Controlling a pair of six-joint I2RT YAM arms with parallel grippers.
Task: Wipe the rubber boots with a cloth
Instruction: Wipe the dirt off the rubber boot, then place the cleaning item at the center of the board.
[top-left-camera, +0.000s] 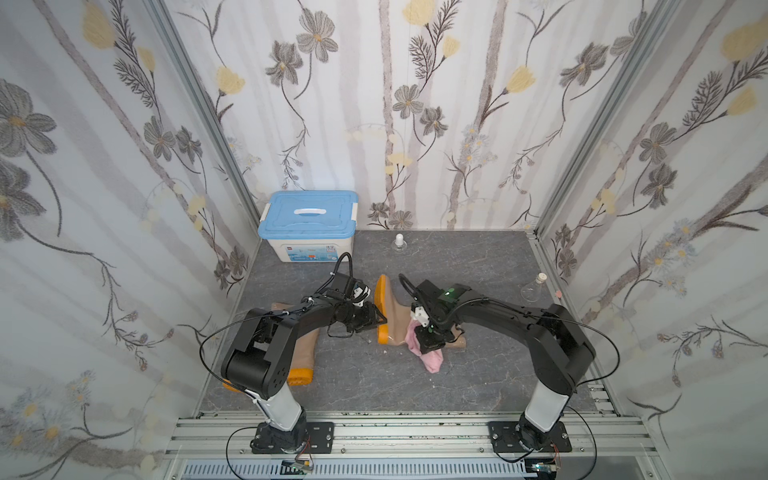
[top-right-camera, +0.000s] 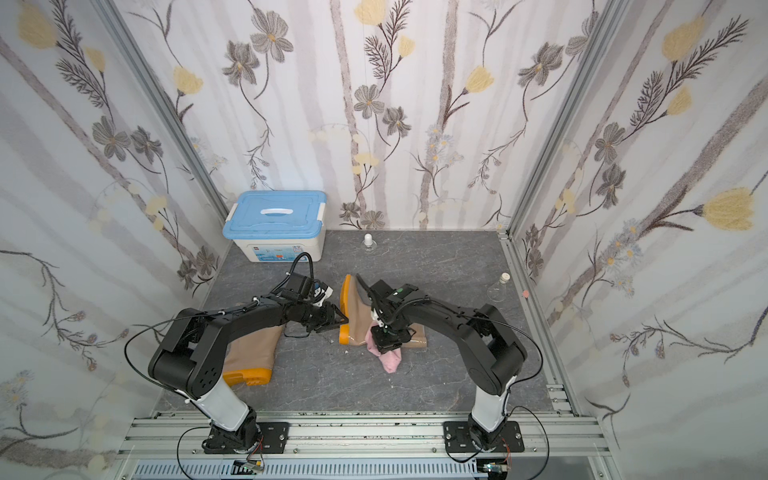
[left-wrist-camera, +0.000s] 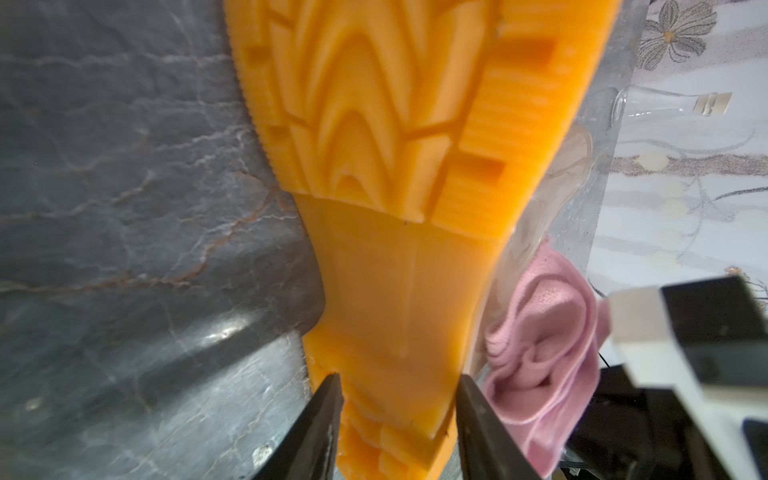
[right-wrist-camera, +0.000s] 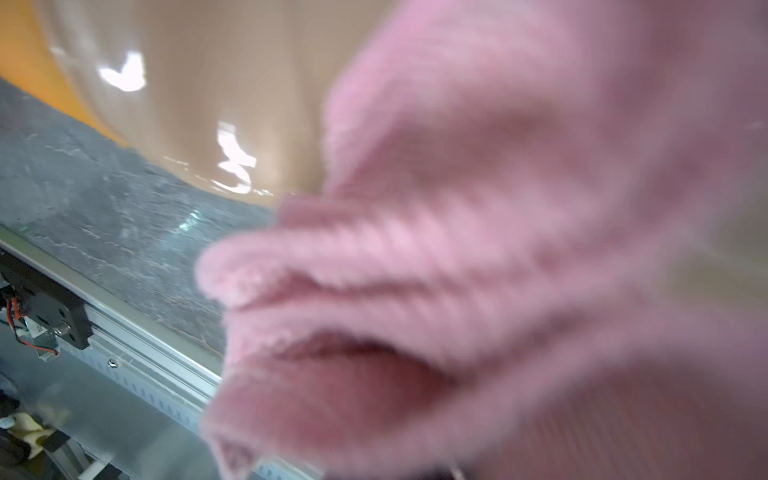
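The left arm (top-left-camera: 291, 320) reaches in low, and the left fingers (left-wrist-camera: 328, 403) pinch the boot (left-wrist-camera: 399, 291) heel between them. The right arm (top-left-camera: 511, 316) bends down, the right fingers (top-left-camera: 427, 349) squeezed tight on the cloth (top-left-camera: 432, 362).

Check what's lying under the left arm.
The other rubber boot, lying flat: tan shaft and orange sole show. The left arm covers most of its foot and upper shaft.
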